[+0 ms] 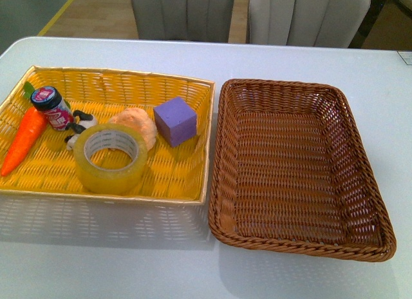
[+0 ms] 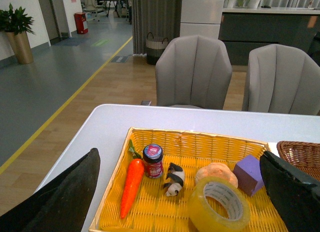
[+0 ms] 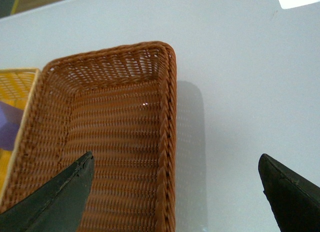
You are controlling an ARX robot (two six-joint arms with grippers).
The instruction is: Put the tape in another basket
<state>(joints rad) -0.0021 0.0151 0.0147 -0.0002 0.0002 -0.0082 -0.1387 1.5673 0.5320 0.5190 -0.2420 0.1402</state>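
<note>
Table (image 1: 309, 60), white, under basket (image 1: 225, 157); grey chairs (image 2: 193, 72) beyond.

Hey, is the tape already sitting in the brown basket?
No, the tape lies in the yellow basket; the brown basket holds nothing.

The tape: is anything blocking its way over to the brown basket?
Only the baskets' own walls: the tape must clear the yellow basket side and the brown basket rim. The purple cube sits farther back.
</note>
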